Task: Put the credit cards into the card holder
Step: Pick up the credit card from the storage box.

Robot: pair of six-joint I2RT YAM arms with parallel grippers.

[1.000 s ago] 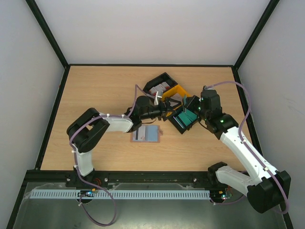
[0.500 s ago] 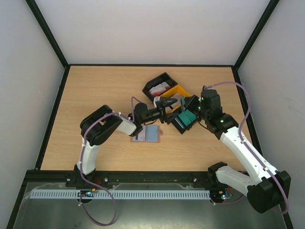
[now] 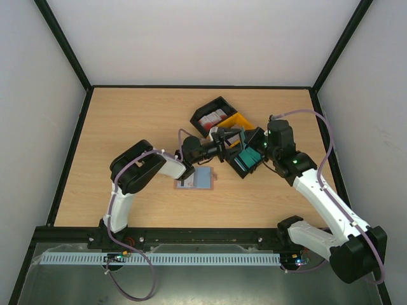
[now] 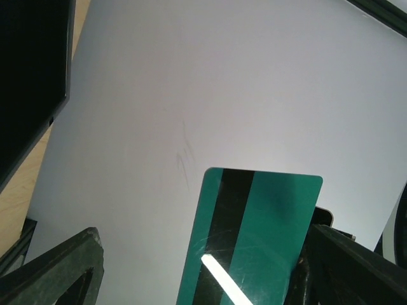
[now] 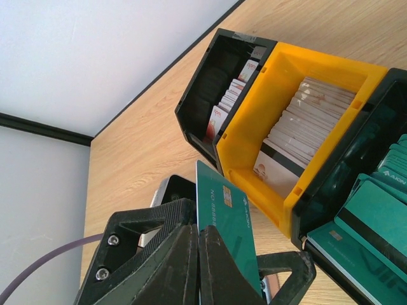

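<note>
Since the right claw (image 5: pixel 198 234) is pinching a teal plastic credit card (image 5: pixel 224 210) upright beside the yellow plastic tray (image 5: pixel 286 89), I'd guess it's a handover. The left claw (image 4: pixel 203 260) sits spread either side of it, not gripping yet, and the reddish-brown leather card holder (image 3: pixel 196 178) lies open on that tray's near side.

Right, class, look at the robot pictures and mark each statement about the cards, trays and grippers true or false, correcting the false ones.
1. The right gripper is shut on a teal card. True.
2. The left gripper is clamped on that card. False: its jaws stand open either side of it.
3. The yellow tray holds teal cards. False: it holds whitish-grey cards.
4. The card holder lies on the table, in neither gripper. True.
</note>
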